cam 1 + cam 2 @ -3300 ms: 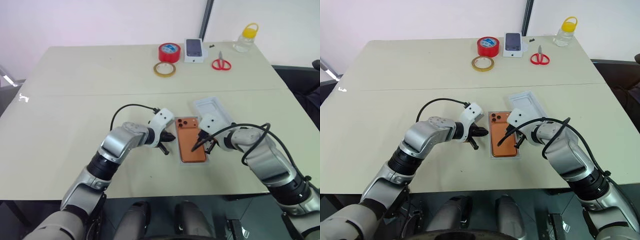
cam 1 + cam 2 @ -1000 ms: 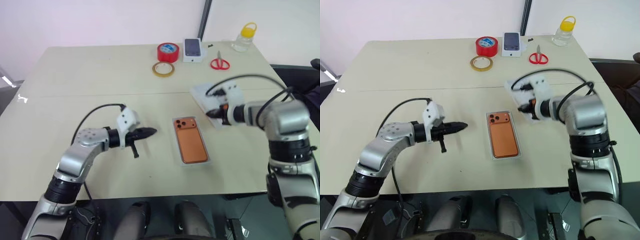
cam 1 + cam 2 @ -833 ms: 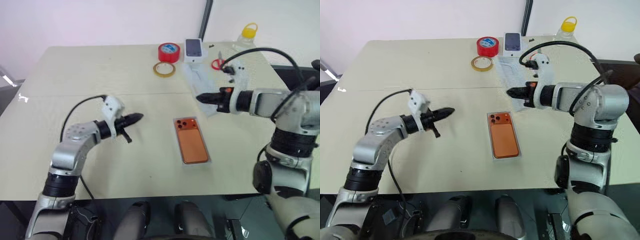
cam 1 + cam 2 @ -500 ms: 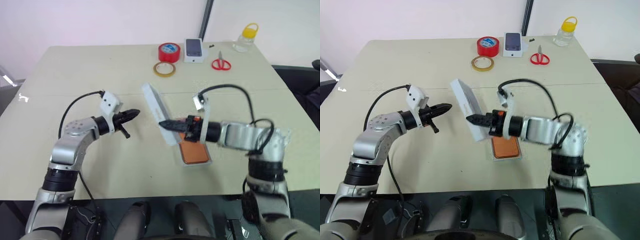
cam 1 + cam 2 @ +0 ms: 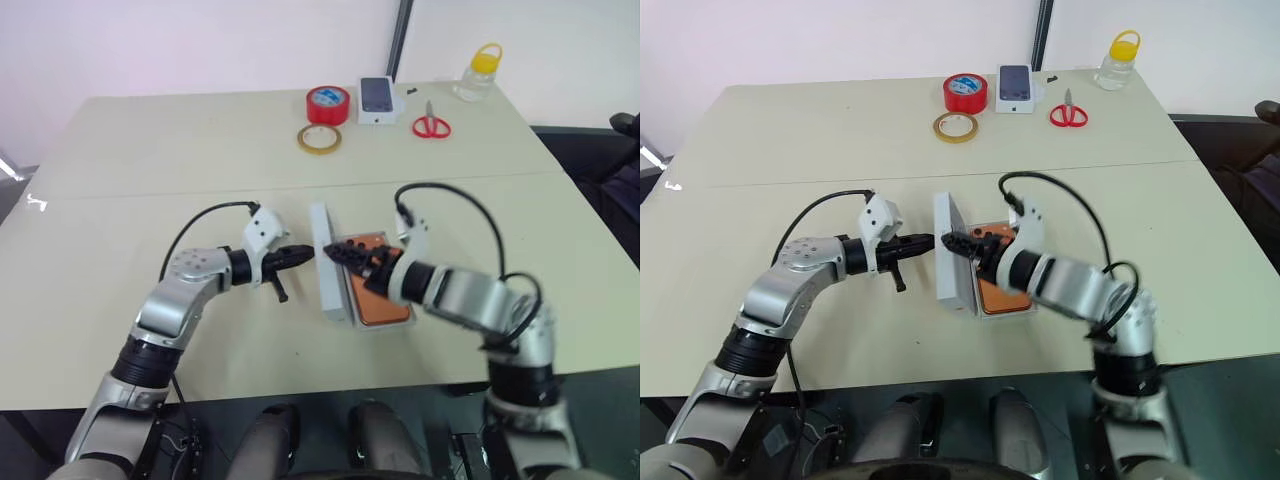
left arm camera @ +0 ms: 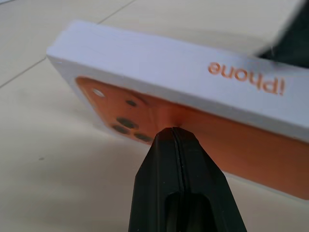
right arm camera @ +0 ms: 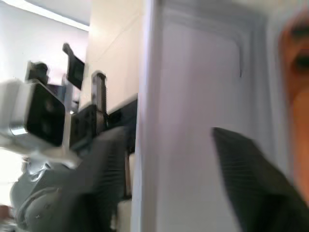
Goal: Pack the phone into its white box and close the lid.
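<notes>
Left eye view gives you the phone point(image 5: 382, 290) lying orange back up in the box point(image 5: 357, 322) at the near middle of the table point(image 5: 150, 150), camera lenses toward the far end. Standing on edge along the box's left side you see the lid point(image 5: 327, 262), tilted nearly upright with its open white inside facing the phone. Your left gripper point(image 5: 303, 254) has its fingers pressed shut with nothing between them, and the tip meets the lid's outer face from the left; in the left wrist view that closed tip point(image 6: 175, 133) sits against an orange printed face with a white side reading "iPhone". Your right gripper point(image 5: 338, 250) reaches in from the right over the phone to the lid's upper edge, and in the right wrist view its two dark fingers point(image 7: 241, 169) stand spread wide to either side of the lid's wall, so you can call it open, astride the edge without clamping. Well apart, at the far edge, you have a red tape roll point(image 5: 327, 104), a tan tape ring point(image 5: 319, 139), a small printed box point(image 5: 376, 100), red scissors point(image 5: 430, 125) and a yellow-capped jar point(image 5: 474, 74).
</notes>
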